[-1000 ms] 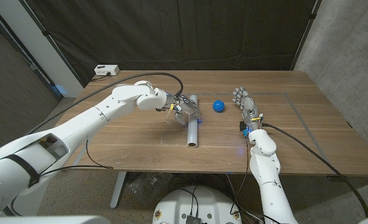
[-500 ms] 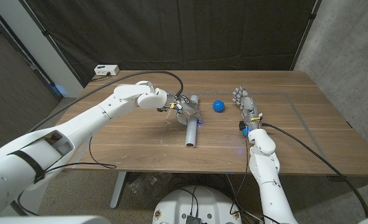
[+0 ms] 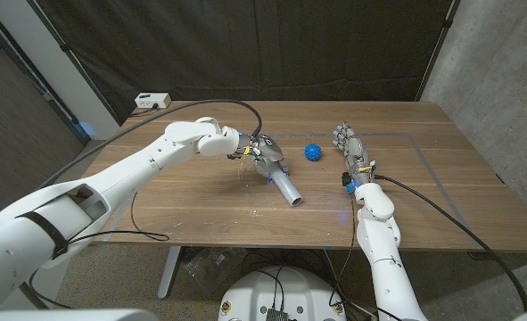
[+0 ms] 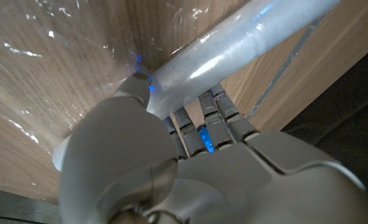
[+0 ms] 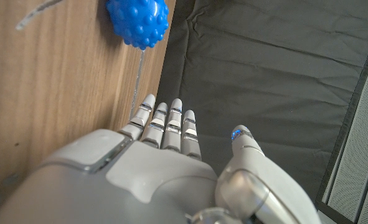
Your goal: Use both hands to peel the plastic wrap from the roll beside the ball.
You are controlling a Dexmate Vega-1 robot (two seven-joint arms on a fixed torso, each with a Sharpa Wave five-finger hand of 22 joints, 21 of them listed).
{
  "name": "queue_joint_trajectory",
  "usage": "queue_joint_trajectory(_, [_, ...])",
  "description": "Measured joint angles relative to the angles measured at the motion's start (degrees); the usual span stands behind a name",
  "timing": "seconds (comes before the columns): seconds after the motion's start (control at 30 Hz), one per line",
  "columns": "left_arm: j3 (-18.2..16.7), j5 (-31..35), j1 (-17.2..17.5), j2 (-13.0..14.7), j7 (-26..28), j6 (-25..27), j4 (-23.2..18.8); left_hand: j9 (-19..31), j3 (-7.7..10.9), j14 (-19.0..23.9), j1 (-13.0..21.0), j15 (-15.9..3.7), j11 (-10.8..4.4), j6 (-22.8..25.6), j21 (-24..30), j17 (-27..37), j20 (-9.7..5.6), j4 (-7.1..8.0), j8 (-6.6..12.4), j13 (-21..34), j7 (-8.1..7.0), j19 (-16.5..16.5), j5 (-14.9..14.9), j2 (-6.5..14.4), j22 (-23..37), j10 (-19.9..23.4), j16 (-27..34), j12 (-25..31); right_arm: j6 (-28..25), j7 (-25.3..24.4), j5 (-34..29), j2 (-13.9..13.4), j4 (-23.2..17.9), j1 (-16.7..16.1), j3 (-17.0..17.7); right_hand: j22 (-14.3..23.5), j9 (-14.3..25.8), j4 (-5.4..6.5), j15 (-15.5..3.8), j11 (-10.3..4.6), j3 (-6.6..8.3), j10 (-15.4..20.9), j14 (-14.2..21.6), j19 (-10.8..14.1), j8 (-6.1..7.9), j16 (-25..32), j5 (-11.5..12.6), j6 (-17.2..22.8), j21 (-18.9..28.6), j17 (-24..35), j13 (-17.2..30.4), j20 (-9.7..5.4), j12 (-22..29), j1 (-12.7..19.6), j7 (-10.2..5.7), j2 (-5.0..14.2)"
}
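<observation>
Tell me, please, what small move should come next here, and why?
Probably turn the roll crosswise toward the ball with the left hand. The left hand already holds the roll at one end, while the right hand holds nothing, its fingers straight, on the far side of the blue ball. Peeling needs both hands on the wrap.

Bare table [image 3: 192,205] lies open in front; the ball [image 3: 312,152] stands between the roll [image 3: 284,185] and the right robot hand [image 3: 352,147].
</observation>
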Motion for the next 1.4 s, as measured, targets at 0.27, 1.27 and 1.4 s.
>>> queue_joint_trajectory(0.27, [-0.09,1.14,1.25,1.12,6.44,-0.22,0.51,2.35,-2.39,2.52,1.31,0.54,2.29,2.99,5.41,6.36,-0.14,-0.61,1.04,4.51,-0.12,2.43,0.24,-1.32,1.51,2.29,4.56,3.65,-0.1,-0.08,-0.14,-0.14,-0.11,0.02,-0.18,0.0,0.0,0.0,0.0,-0.18,0.0,0.19,0.0,0.21,0.0,0.0,0.0,0.0,-0.03,0.0,0.0,-0.21,0.0,0.0,0.0,0.0])
queue_joint_trajectory(1.27, [-9.95,-16.87,8.87,0.25,16.82,4.42,-0.09,9.35,-4.29,10.71,3.26,0.36,5.02,8.51,18.47,15.41,-0.81,0.03,1.15,5.48,5.43,12.49,1.57,-3.36,1.14,5.14,6.05,11.96,-0.19,0.44,-0.23,0.03,-2.51,-1.92,-0.37,-0.01,0.0,0.0,0.31,-0.18,0.0,0.18,0.91,0.2,0.0,0.0,0.0,0.31,-0.34,0.0,0.0,-0.21,0.0,-0.24,-0.31,0.22])
queue_joint_trajectory(1.4, [-12.16,-21.35,10.17,-0.67,16.86,5.04,0.08,10.02,-4.29,10.71,3.26,0.36,4.71,8.51,18.47,15.91,-0.81,0.03,1.15,5.48,5.44,12.49,1.56,-3.36,0.56,4.83,5.96,12.29,-0.1,0.53,-0.21,0.04,-2.69,-2.01,-0.33,-0.01,0.0,0.0,0.31,-0.18,0.0,0.18,0.91,0.2,0.0,0.0,0.0,0.3,-0.34,0.0,0.0,-0.21,0.0,-0.46,-0.31,0.0])
